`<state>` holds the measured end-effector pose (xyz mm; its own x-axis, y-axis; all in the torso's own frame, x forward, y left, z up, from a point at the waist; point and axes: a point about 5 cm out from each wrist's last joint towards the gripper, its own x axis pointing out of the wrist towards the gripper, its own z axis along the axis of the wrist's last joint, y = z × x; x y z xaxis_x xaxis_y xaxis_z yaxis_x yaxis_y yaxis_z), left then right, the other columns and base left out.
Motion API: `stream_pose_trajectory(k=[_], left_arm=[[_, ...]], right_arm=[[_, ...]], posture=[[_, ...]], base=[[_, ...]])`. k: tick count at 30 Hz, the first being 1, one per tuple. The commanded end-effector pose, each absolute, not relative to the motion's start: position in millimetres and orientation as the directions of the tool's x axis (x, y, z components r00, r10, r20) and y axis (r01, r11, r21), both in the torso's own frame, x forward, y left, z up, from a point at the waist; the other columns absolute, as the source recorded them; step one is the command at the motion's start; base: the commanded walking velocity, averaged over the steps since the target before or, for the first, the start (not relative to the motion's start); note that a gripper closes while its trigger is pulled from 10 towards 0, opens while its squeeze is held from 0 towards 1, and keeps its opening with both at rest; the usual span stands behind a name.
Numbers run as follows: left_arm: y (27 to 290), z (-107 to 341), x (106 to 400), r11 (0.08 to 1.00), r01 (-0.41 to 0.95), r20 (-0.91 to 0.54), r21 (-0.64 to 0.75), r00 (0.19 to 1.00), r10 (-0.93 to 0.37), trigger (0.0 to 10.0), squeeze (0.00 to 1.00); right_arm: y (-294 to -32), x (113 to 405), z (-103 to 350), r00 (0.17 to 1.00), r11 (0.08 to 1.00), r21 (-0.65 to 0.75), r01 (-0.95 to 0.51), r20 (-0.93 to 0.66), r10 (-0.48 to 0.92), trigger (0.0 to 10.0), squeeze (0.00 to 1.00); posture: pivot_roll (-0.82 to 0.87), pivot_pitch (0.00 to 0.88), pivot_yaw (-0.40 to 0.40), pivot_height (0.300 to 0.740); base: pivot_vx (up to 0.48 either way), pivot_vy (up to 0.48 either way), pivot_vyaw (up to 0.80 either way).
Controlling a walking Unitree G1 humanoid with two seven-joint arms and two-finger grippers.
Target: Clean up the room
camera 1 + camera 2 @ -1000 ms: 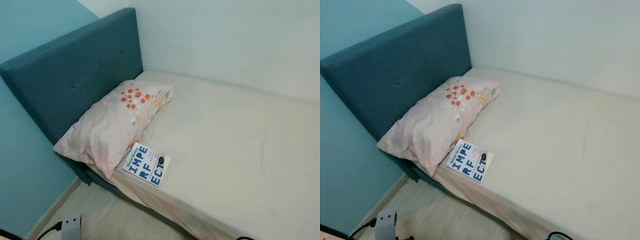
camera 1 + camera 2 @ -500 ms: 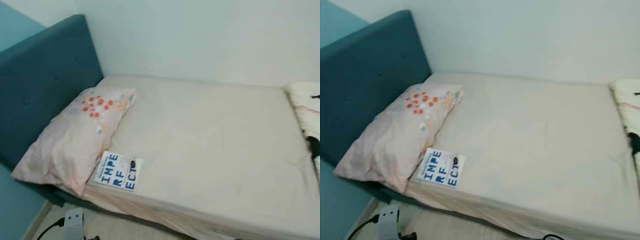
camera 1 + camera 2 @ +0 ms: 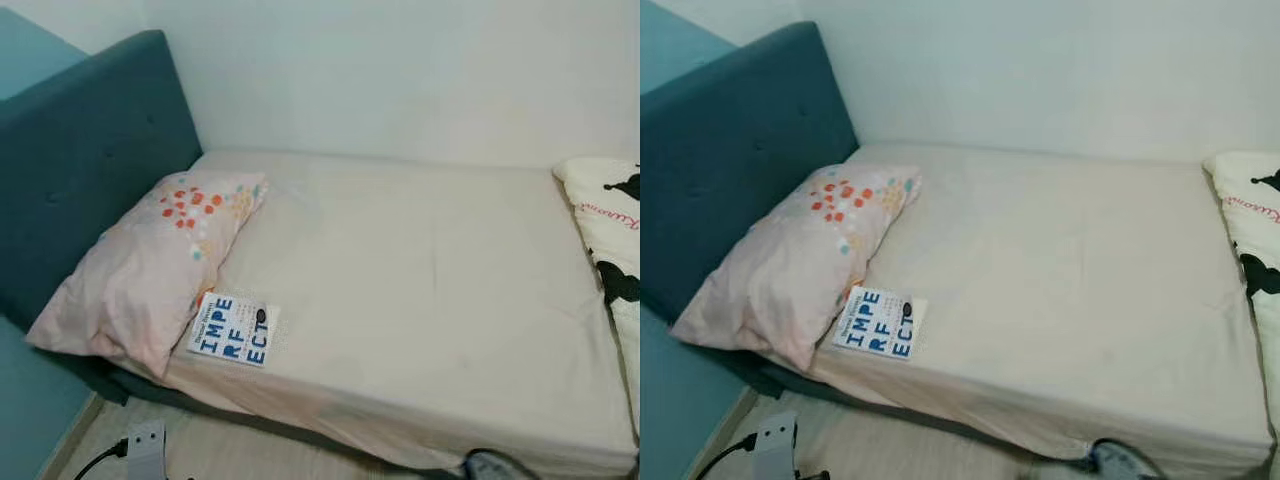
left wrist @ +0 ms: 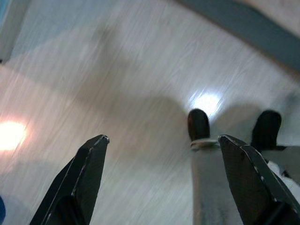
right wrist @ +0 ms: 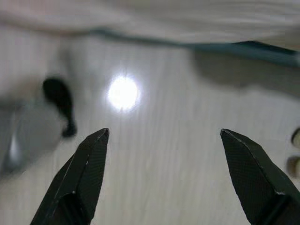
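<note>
A white book with blue block letters (image 3: 233,329) lies on the cream bed (image 3: 430,300) near its front edge, beside a pink pillow with orange dots (image 3: 150,265). A white cloth with black patches (image 3: 610,240) lies at the bed's right end. My left gripper (image 4: 161,140) hangs open over the pale wooden floor, its fingers (image 4: 82,178) wide apart with nothing between them. The right gripper (image 5: 164,136) is likewise open above the floor, close to the bed's edge.
A teal headboard (image 3: 80,190) stands at the left against a blue wall. A grey part of my left arm with a black cable (image 3: 140,445) hangs above the floor (image 3: 220,450) by the bed's front left corner. White wall runs behind the bed.
The camera has swung right: the bed shifted left in view and the black-and-white cloth at the right end has come into sight. Book and pillow lie as before.
</note>
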<state>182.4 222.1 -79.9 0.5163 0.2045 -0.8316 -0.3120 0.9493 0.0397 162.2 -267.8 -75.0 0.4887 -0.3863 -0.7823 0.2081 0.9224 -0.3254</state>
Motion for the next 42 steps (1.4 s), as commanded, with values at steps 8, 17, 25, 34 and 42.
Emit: stream_pose_trajectory(k=[8, 17, 25, 34, 42], left_arm=[[222.0, -82.2, 177.7, 0.944, -0.324, -0.839, 0.056, 0.498, 0.221, 10.0, 0.00], [221.4, -82.7, 177.0, 0.943, -0.327, -0.842, 0.058, 0.492, 0.223, 10.0, 0.00], [222.2, -82.3, 177.7, 0.945, -0.322, -0.841, 0.063, 0.493, 0.224, 10.0, 0.00], [223.2, -81.8, 178.2, 0.947, -0.313, -0.840, 0.069, 0.494, 0.224, 10.0, 0.00], [223.4, -82.0, 177.8, 0.949, -0.309, -0.842, 0.069, 0.491, 0.222, 10.0, 0.00]], right_arm=[[-201.4, 229.3, -55.6, 0.694, 0.984, 0.084, 0.160, -0.718, -0.052, 10.0, 0.00], [-203.6, 216.5, -63.3, 0.672, 0.965, 0.128, 0.228, -0.738, -0.061, 10.0, 0.00], [-206.0, 190.2, -77.6, 0.610, 0.954, 0.127, 0.273, -0.789, -0.069, 10.0, 0.00], [-208.9, 170.6, -86.7, 0.556, 0.950, 0.101, 0.295, -0.826, -0.085, 10.0, 0.00], [-211.5, 166.7, -87.9, 0.546, 0.953, 0.089, 0.291, -0.833, -0.089, 10.0, 0.00]], posture=[[-0.07, 0.068, 0.054, 0.740], [-0.07, 0.078, 0.050, 0.740], [-0.07, 0.083, 0.058, 0.740], [-0.07, 0.090, 0.058, 0.740], [-0.07, 0.092, 0.060, 0.740]], base=[[-0.358, 0.000, 0.00], [-0.358, 0.000, 0.00], [-0.351, 0.000, 0.00], [-0.355, 0.000, 0.00], [-0.357, 0.000, 0.00]])
